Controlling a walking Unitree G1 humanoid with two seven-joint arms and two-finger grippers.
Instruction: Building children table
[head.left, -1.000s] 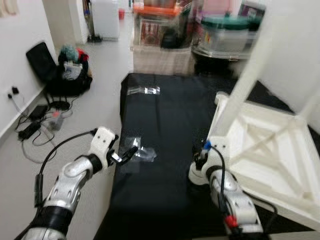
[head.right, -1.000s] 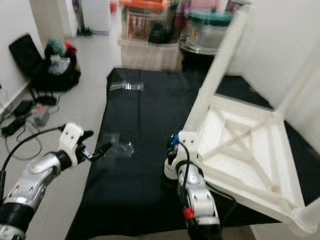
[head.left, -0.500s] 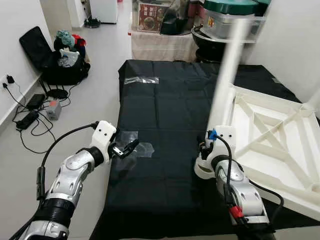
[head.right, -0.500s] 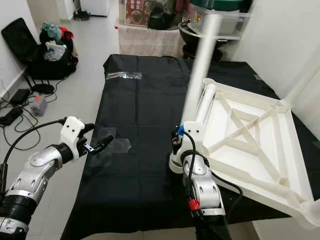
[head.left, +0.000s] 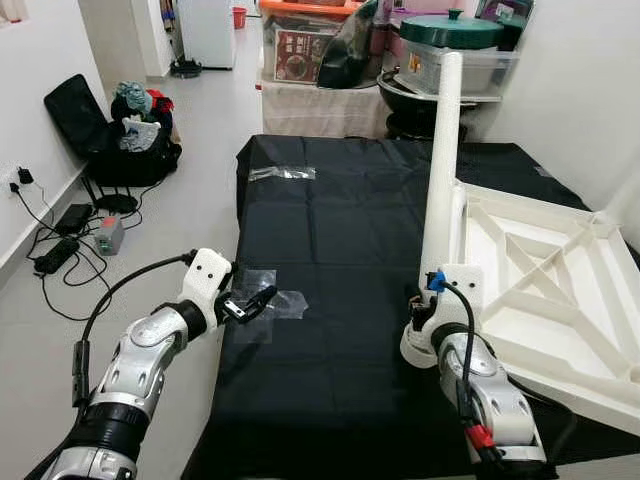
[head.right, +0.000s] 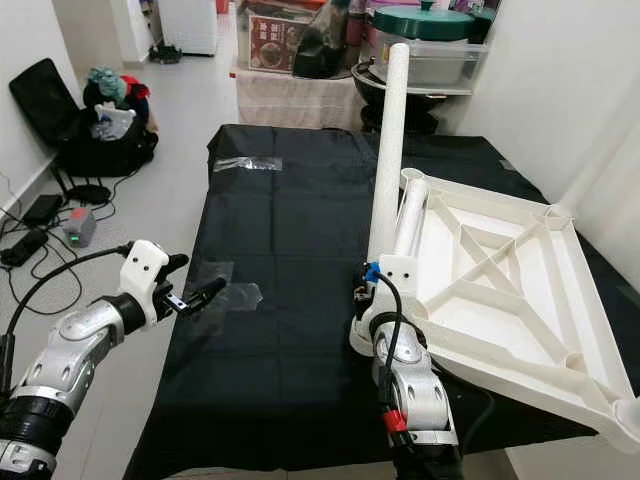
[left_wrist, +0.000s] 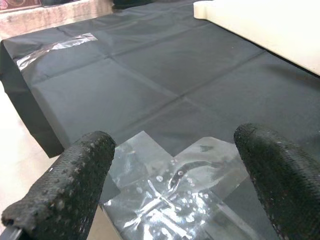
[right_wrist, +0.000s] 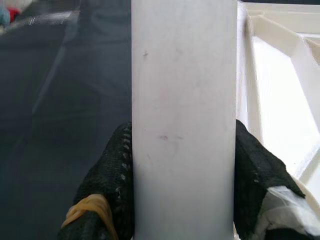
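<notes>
Black cloth (head.left: 340, 230) is covering a raised surface in a pale-tiled room, with stacked storage boxes (head.left: 320, 50) and a green-lidded tub (head.left: 463, 35) sitting along the far side. Off to the robot's left, a dark bag with clothes (head.left: 135, 140) is leaning by the wall near a tangle of cables (head.left: 60, 250).

On the right half of the cloth, a white children's table top (head.right: 500, 290) is lying upside down, its ribbed underside facing up. At its near left corner, the right hand (right_wrist: 182, 185) is gripping a white table leg (head.right: 387, 150) low down, its two black fingers (right_wrist: 115, 180) pressing against either side of the tube. The leg is standing almost upright, tilting slightly, with its lower end close beside the table top's corner; whether it is seated in a socket cannot be told. A second white tube (head.right: 408, 215) is lying just beside it along the frame's edge.

The left hand (head.left: 250, 305) is hovering at the left edge of the cloth, its fingers (left_wrist: 70, 190) spread wide apart and holding nothing. Just below and ahead of it, strips of clear tape are lying flat on the cloth. Another strip of clear tape (head.left: 285, 172) is resting farther away, near the cloth's far left corner.
</notes>
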